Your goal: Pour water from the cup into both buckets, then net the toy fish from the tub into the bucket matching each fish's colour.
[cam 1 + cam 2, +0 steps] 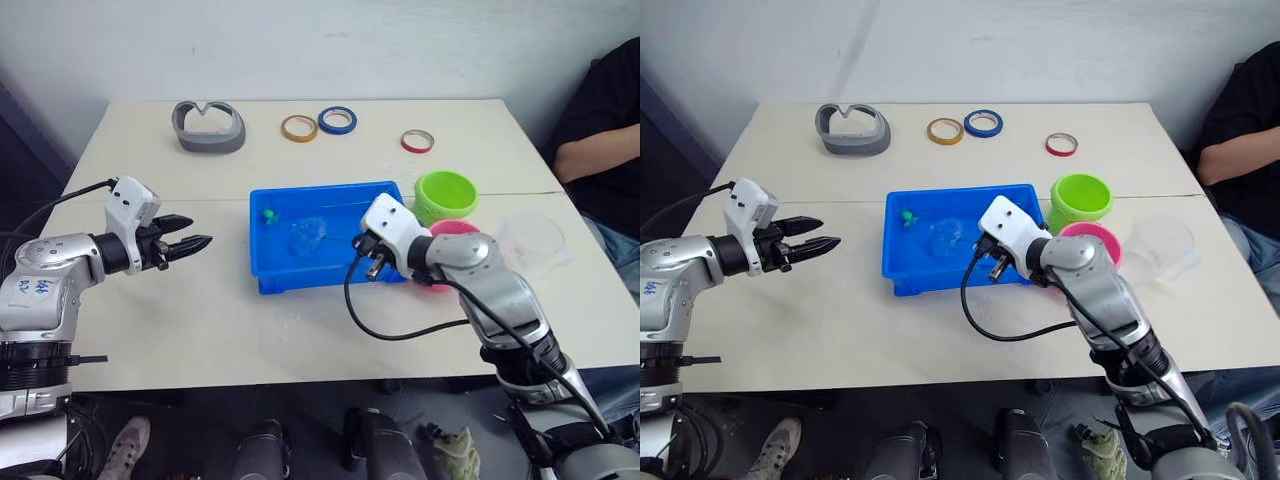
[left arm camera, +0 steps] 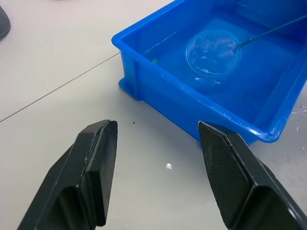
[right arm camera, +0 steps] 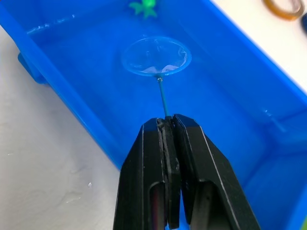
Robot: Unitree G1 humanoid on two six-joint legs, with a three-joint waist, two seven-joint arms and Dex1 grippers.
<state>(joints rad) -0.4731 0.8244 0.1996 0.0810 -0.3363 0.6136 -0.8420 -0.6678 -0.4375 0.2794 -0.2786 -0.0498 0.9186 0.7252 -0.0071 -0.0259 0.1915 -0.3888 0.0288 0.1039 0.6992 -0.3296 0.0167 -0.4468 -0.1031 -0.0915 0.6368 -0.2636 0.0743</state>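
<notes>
Black-fingered left end effector hangs released over the bare counter, apart from the blue tub. Right end effector is clenched on the small net's thin handle inside the tub, net beside a green toy fish. Lime bucket, pink bucket and clear cup stand just right of the tub.

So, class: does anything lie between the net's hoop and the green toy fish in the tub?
Nothing visible does. The net, held by the right gripper, sits in the tub, with open water between it and the green fish.
</notes>
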